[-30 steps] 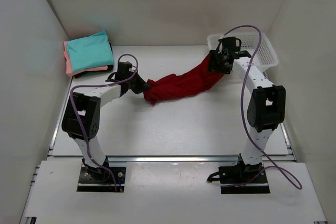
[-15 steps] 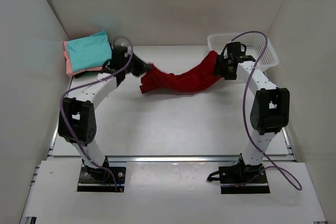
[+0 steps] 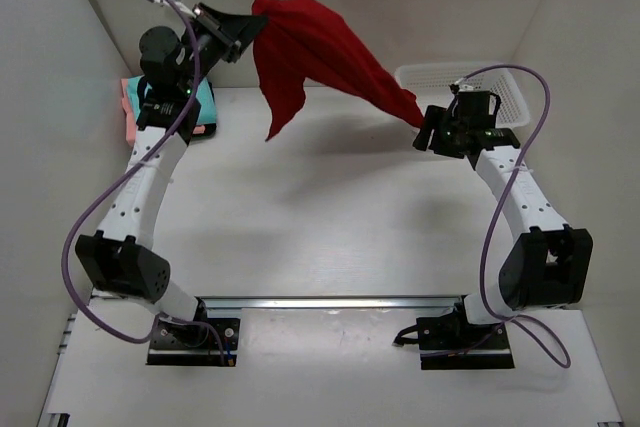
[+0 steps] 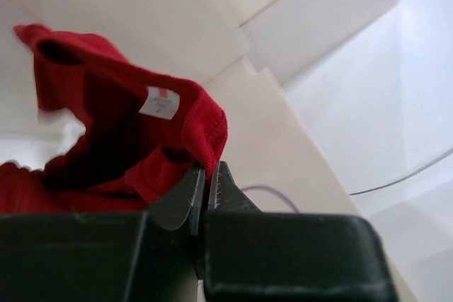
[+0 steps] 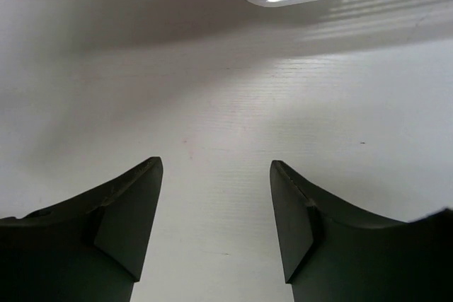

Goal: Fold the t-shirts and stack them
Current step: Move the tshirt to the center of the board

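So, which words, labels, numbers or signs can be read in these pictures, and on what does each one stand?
None can be read.
White neck tag inside the collar of the dark red t-shirt: it bears a small red mark, too blurred to read.

White left arm [image 3: 148,172] and right arm [image 3: 515,192], black joints [image 3: 120,262], looping purple cables [image 3: 483,257], black base plates [image 3: 190,342], dark wedge-shaped fingers [image 5: 120,224].
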